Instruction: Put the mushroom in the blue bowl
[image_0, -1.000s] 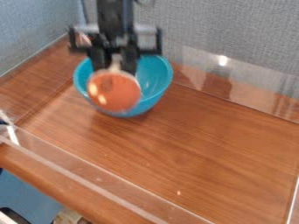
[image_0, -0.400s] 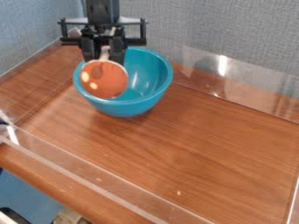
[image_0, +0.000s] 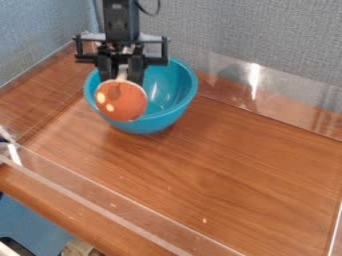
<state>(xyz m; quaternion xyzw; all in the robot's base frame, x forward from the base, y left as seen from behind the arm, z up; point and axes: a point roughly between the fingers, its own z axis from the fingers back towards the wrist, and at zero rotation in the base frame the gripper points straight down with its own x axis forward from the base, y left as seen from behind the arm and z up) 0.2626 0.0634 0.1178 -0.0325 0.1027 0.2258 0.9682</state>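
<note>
The blue bowl (image_0: 179, 92) stands at the back left of the wooden table. My gripper (image_0: 126, 72) hangs straight down over the bowl's left half. It is shut on the cream stem of the mushroom (image_0: 122, 100). The mushroom's orange-brown cap points down and towards the camera, hiding part of the bowl's front left rim. Whether the cap touches the bowl I cannot tell.
The wooden table (image_0: 227, 170) is fenced by low clear plastic walls, one along the front edge (image_0: 120, 205) and one at the back right (image_0: 267, 85). A grey-blue textured wall rises close behind the bowl.
The gripper, still holding the mushroom, has come down over the bowl, so the cap now sits lower.
</note>
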